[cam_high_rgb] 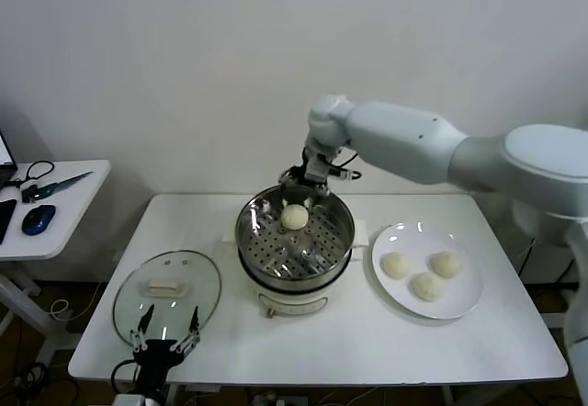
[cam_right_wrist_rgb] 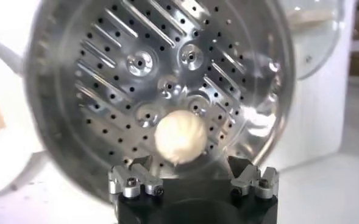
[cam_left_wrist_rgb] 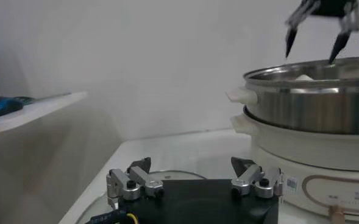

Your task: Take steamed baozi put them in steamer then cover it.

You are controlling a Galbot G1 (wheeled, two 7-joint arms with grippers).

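Note:
One steamed baozi (cam_high_rgb: 294,217) (cam_right_wrist_rgb: 180,137) lies on the perforated tray at the back of the steamer (cam_high_rgb: 342,241) (cam_right_wrist_rgb: 69,73) (cam_left_wrist_rgb: 313,103). My right gripper (cam_high_rgb: 304,194) (cam_right_wrist_rgb: 190,163) hangs open just above it, jaws apart and clear of the bun. Three more baozi (cam_high_rgb: 396,265) (cam_high_rgb: 446,264) (cam_high_rgb: 426,286) rest on the white plate (cam_high_rgb: 464,309) to the steamer's right. My left gripper (cam_high_rgb: 165,332) (cam_left_wrist_rgb: 193,164) is parked open and empty at the table's front left, over the near edge of the glass lid (cam_high_rgb: 140,300).
The glass lid with its cream handle (cam_high_rgb: 167,287) lies flat left of the steamer. A side table (cam_high_rgb: 55,218) at far left holds a blue mouse (cam_high_rgb: 38,219) and scissors (cam_high_rgb: 55,186). A wall stands close behind the table.

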